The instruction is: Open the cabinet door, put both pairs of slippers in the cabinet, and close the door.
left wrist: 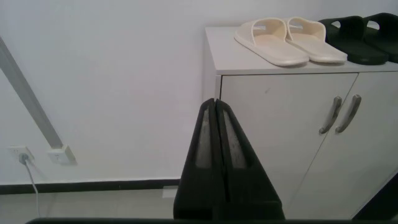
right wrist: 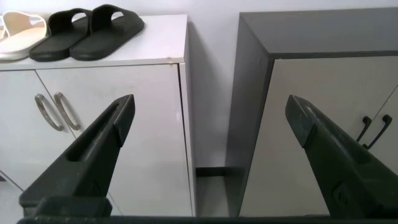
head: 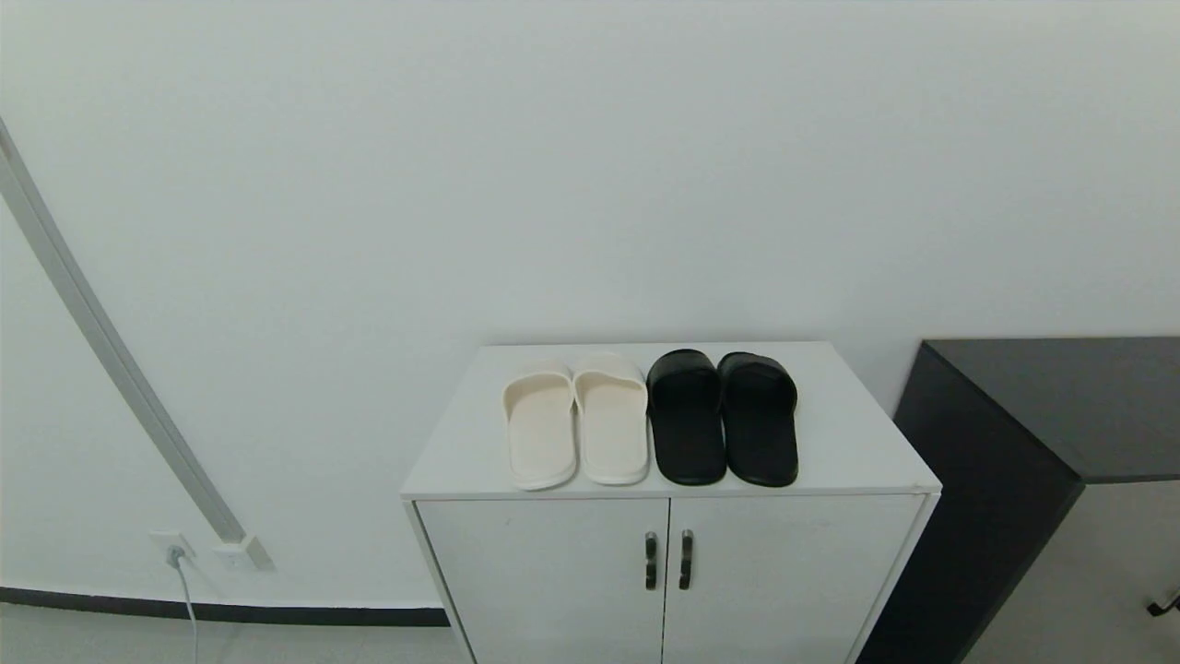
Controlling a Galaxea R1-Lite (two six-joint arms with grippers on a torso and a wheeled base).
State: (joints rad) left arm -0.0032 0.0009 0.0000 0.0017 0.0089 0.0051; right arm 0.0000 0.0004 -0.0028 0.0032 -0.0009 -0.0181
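Lying on the top of the white cabinet, the cream slippers and the black slippers stand just beside each other, straps toward the wall. Both doors are closed, with the two handles near together at the middle seam. The left end effector is pressed together, low before the cabinet's left corner and below the slippers. The right end effector is spread wide before the right door. The right wrist view gives the narrow gap between this cabinet and a dark cabinet. The left wrist view gives bare wall with a socket.
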